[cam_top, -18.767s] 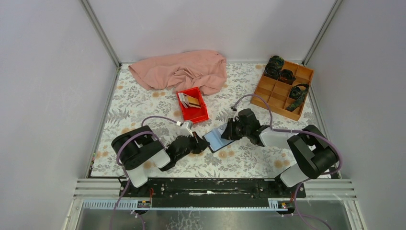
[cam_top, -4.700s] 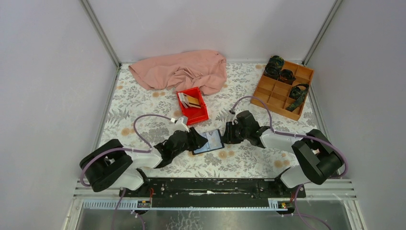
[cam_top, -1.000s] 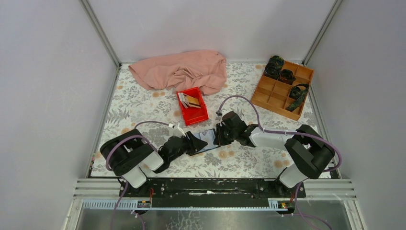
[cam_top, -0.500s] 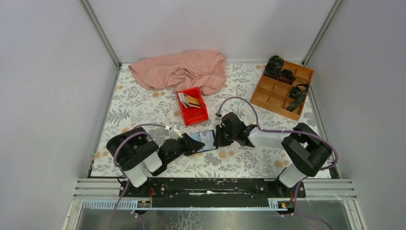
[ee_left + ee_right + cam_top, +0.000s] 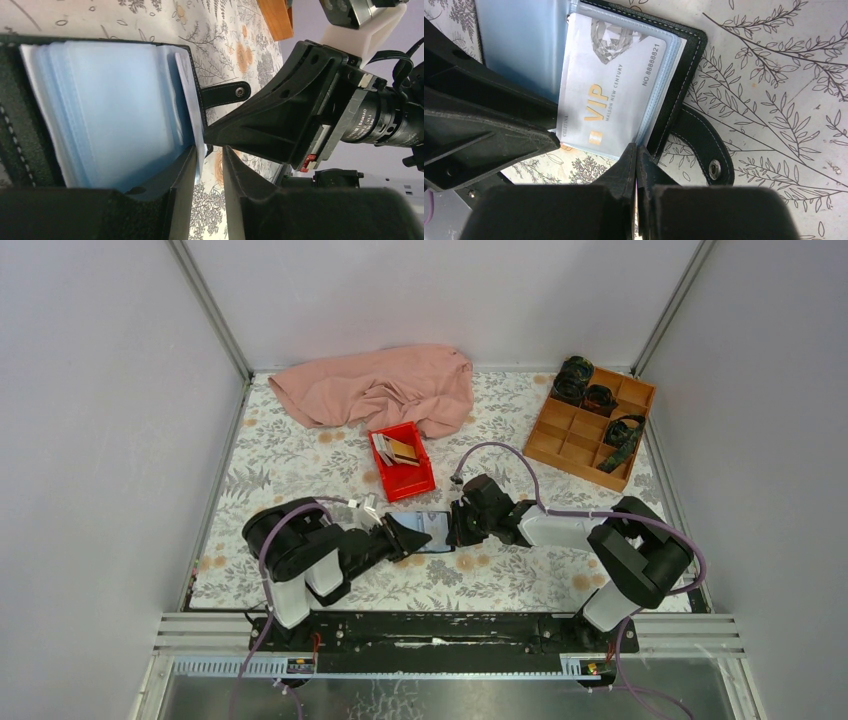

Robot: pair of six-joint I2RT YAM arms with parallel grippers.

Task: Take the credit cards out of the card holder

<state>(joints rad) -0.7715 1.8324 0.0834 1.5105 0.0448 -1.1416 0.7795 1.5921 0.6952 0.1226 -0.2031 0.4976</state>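
The left gripper [image 5: 209,152] has opened to a slim gap astride the white plastic VIP card [image 5: 609,95], which still sits in the open black, blue-sleeved card holder [image 5: 425,527] mid-table, while the right gripper [image 5: 636,152] is shut against its rim; extraction looks imminent.

A plain, pale lilac-grey back wall [image 5: 440,290] closes the space at 12 o'clock. A left wall [image 5: 100,440] at 9 o'clock and a right wall [image 5: 770,440] at 3 o'clock match it, and slim aluminium posts [image 5: 210,310] run up the far corners at about 11 and 1 o'clock. The tabletop [image 5: 290,455] wears a whitish cloth printed with grey leaves and orange flowers (the wrist views show the pattern close up), a black bar [image 5: 350,632] and a slotted metal rail [image 5: 450,665] run along its 6 o'clock edge, and the light is soft and even.
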